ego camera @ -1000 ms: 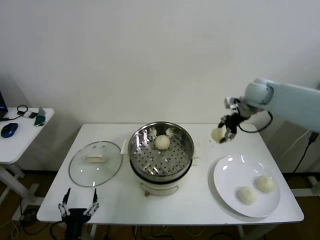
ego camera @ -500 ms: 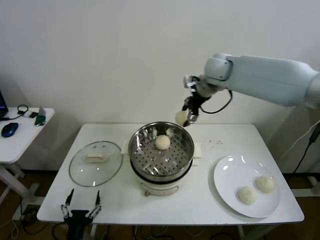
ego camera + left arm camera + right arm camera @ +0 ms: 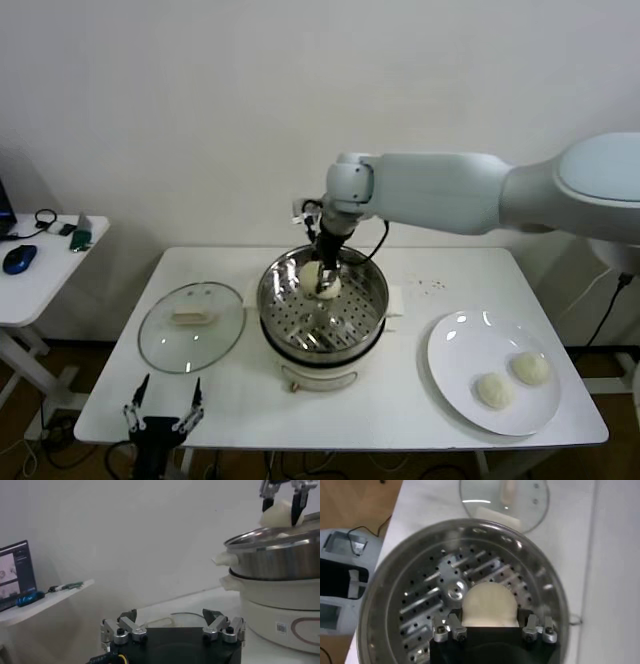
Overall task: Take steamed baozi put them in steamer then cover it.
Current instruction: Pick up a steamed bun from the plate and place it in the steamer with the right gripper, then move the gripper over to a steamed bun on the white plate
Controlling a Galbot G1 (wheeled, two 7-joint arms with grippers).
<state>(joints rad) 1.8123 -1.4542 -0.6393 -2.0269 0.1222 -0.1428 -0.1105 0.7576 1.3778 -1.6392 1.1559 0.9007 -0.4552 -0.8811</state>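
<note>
White table (image 3: 420, 400) holds the steamer (image 3: 322, 310); above its perforated tray, right gripper (image 3: 322, 278) clasps a baozi (image 3: 488, 605), while two more baozi (image 3: 511, 379) sit on a plate (image 3: 455, 345) beside the steamer.

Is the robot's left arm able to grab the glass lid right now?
Probably yes. The left gripper waits open at the table's front edge, and the glass lid lies just beyond it, with nothing between them.

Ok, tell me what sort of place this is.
Probably a lab or office room set up for a cooking test, not a real kitchen: a plain white table against a bare wall, a steamer on it, and a side desk with a mouse and cables.
</note>
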